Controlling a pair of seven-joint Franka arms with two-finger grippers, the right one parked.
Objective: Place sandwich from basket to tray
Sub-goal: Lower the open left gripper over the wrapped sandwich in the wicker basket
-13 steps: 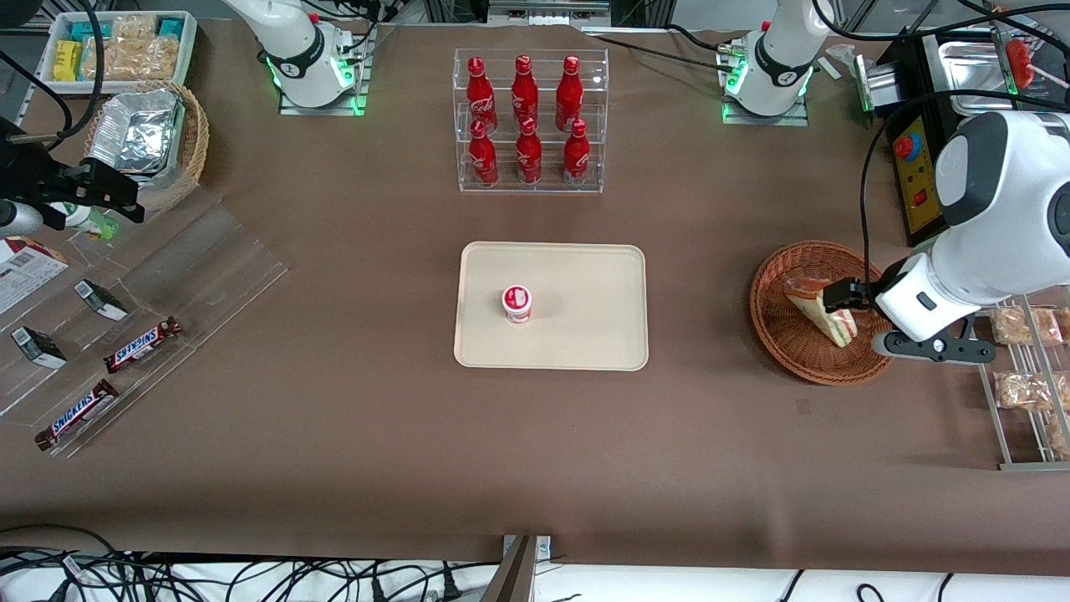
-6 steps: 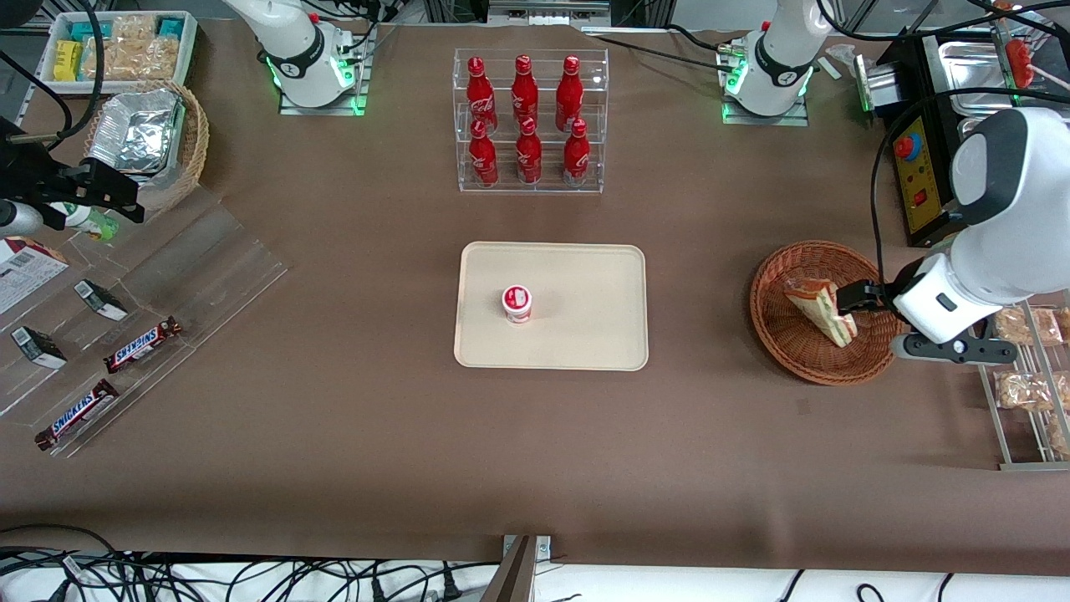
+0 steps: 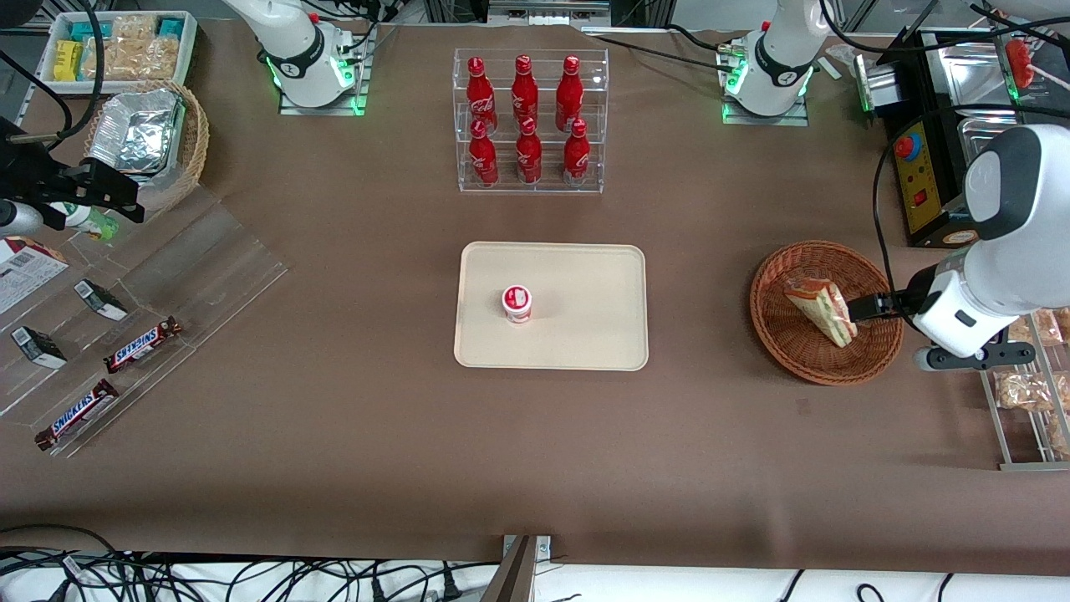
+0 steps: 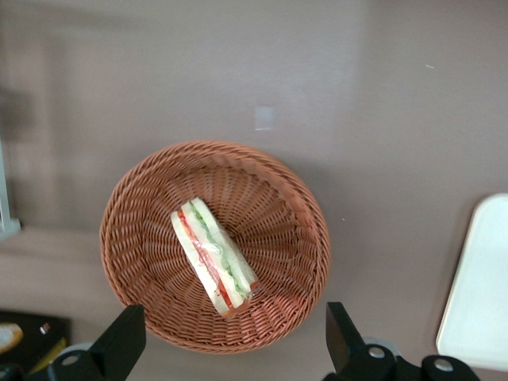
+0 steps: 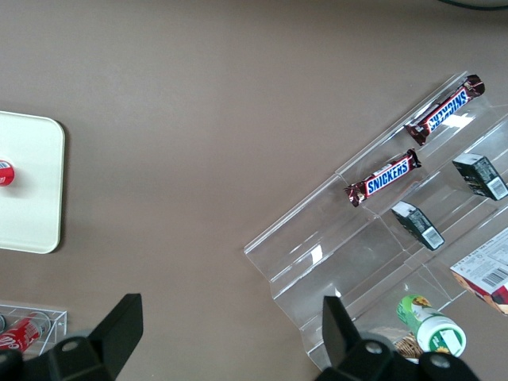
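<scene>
brown matting covers the whole table, and the gripper hangs over the working arm's end of it, above the rim of the basket. its fingers stand wide apart with nothing between them. below and between them in the wrist view lies the sandwich, resting on its side in the basket, filling edge up, apart from both pads.

the grasp looks not yet made. judged from here, the fingers should centre over the thick middle of the wedge, straddle the bread faces across the filling line, then drop low enough to catch bread rather than slippery wrap.

farther from the fingers, toward the table's middle, sits the tray, with a small red-lidded cup on it; the bare part nearest the basket looks the easiest landing. farther still stands a clear rack of red bottles.
</scene>
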